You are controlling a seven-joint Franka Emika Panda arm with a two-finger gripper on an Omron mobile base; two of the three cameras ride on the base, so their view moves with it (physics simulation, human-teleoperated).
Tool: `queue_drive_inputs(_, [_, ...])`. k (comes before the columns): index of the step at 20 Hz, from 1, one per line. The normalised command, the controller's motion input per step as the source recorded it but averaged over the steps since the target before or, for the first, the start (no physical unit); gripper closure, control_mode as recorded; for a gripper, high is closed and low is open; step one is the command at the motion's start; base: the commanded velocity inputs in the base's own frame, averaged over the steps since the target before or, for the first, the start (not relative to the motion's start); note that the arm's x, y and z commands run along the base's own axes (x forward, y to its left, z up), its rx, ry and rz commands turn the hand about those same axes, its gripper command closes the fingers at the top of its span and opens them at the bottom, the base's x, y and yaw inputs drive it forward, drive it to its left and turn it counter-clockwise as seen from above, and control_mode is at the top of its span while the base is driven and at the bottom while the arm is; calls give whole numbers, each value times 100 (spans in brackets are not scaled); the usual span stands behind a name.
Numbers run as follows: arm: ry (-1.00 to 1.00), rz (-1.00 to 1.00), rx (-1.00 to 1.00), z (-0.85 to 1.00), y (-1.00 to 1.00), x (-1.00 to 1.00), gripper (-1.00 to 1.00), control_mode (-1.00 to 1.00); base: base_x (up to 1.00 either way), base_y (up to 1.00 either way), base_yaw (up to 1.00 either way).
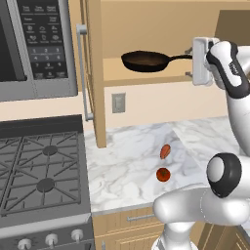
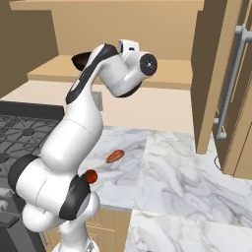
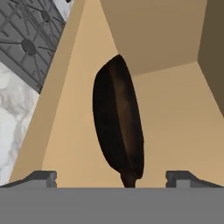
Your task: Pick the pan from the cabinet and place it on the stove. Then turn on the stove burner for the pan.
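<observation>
Sitting on the bottom shelf of the open light tan wooden cabinet (image 1: 146,29), the round dark brown-black pan (image 1: 145,61) points its long thin black handle toward the pincer (image 3: 112,178). The pincer's jaws are spread wide on either side of the handle's end, touching nothing and holding nothing. Below, on the white marble counter (image 1: 127,161), lie two small reddish items (image 1: 164,163), beside the gas stove (image 1: 41,171) with dark grey grates.
</observation>
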Motion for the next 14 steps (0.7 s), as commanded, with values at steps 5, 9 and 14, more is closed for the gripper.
queue_drive_inputs(5, [-3,-2,-4,0,0,24,-100,-100,0,0,0])
queue_drive_inputs(9, [-6,-2,-2,13,0,24,-100,-100,0,0,0])
queue_drive_inputs(14, [-1,-2,-1,5,0,35,-100,-100,0,0,0])
